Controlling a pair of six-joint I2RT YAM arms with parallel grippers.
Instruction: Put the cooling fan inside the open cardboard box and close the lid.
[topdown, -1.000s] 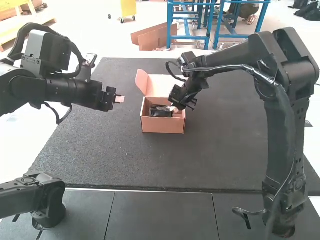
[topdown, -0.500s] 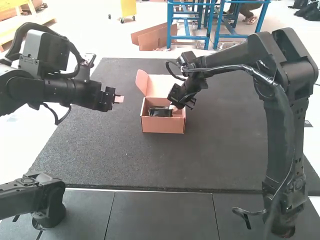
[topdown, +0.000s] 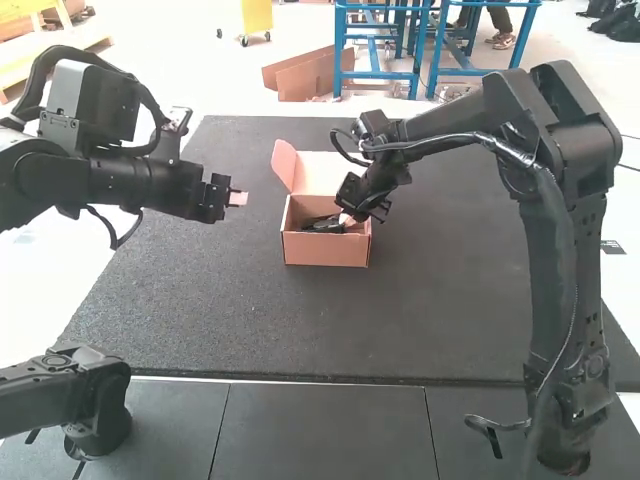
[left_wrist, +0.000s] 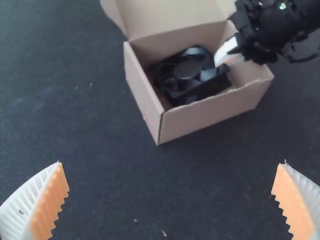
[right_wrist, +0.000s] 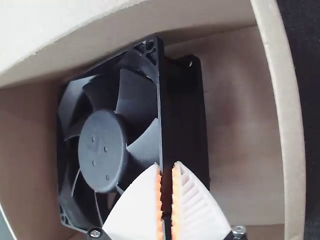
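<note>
Cooling fan (right_wrist: 100, 145) in box (left_wrist: 210, 112) (right hand (right_wrist: 166, 167) pinching rim).

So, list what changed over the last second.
The right gripper, shut on the cooling fan, edged slightly left inside the cardboard box. The left gripper stayed open and still, and the lid stayed up.

A dark, speckled rubber mat (topdown: 300, 320) lies spread flat over the middle of the bench (topdown: 40, 290) and reaches back to its far edge. The pale floor shows along the left and right edges, beyond the mat. Along the near edge runs a row of darker, smoother panels (topdown: 320, 430), set apart from the mat by a thin pale line. A few pale specks (left_wrist: 163, 233) lie scattered on the mat.
</note>
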